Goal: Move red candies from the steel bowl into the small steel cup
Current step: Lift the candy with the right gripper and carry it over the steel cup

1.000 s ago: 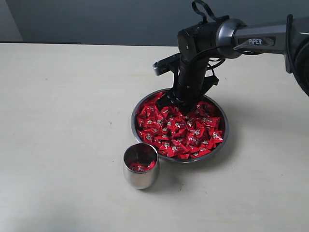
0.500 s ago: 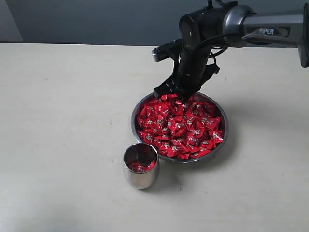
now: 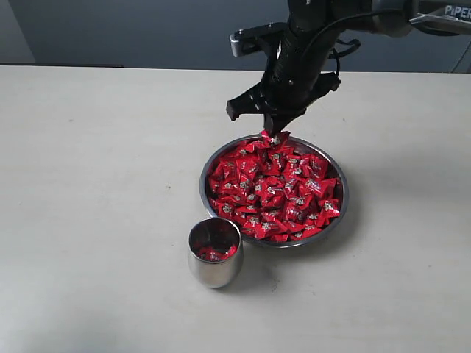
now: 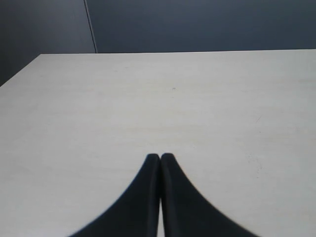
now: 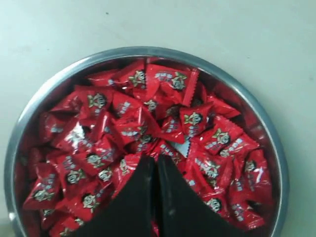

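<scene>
The steel bowl [image 3: 203, 193] sits right of the table's middle, heaped with red candies [image 3: 276, 195]. My right gripper [image 3: 274, 129] hangs just above the bowl's far rim, shut on one red candy [image 3: 274, 137] that dangles from its tips. In the right wrist view the shut gripper [image 5: 157, 157] looks straight down on the bowl [image 5: 148, 50] and its candies [image 5: 98, 133]. The small steel cup [image 3: 211, 273] stands upright in front of the bowl's left side, with a few red candies [image 3: 215, 253] inside. My left gripper [image 4: 160, 155] is shut on nothing over bare table.
The pale table [image 3: 96, 184] stretches wide to the left of the bowl and cup. A dark wall [image 3: 147, 29] runs behind the table's far edge. The right arm [image 3: 346, 18] reaches in from the upper right.
My right gripper has lifted out of the candy pile and drawn back toward the bowl's far rim, carrying one red candy. Bowl and cup have not moved.
</scene>
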Motion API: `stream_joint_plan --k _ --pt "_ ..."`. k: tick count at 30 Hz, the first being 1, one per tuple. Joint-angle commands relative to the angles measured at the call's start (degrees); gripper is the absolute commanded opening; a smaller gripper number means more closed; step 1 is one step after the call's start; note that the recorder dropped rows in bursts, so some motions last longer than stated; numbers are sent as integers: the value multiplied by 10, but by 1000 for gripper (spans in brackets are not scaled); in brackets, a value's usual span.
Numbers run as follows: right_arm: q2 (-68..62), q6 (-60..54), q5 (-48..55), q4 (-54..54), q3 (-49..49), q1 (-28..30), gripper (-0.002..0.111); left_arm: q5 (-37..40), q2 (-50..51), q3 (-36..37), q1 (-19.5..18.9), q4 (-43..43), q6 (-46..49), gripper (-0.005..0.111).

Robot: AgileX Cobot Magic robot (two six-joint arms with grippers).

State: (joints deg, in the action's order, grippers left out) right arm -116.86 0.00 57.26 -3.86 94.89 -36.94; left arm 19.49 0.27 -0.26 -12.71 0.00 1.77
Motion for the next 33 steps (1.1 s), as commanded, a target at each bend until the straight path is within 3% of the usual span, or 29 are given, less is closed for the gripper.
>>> stream_joint_plan --k 1,17,25,33 --pt "25 0 -1 -16 -16 -20 -1 -6 -3 3 3 -3 -1 0" --pt "147 -4 -129 -56 -202 -138 -1 -6 -3 3 3 -3 -1 0" --pt "143 -4 -133 -49 -216 -197 -1 -6 -3 3 3 -3 -1 0" --pt "130 -4 -127 -40 -216 -197 -1 -6 -3 3 3 -3 -1 0"
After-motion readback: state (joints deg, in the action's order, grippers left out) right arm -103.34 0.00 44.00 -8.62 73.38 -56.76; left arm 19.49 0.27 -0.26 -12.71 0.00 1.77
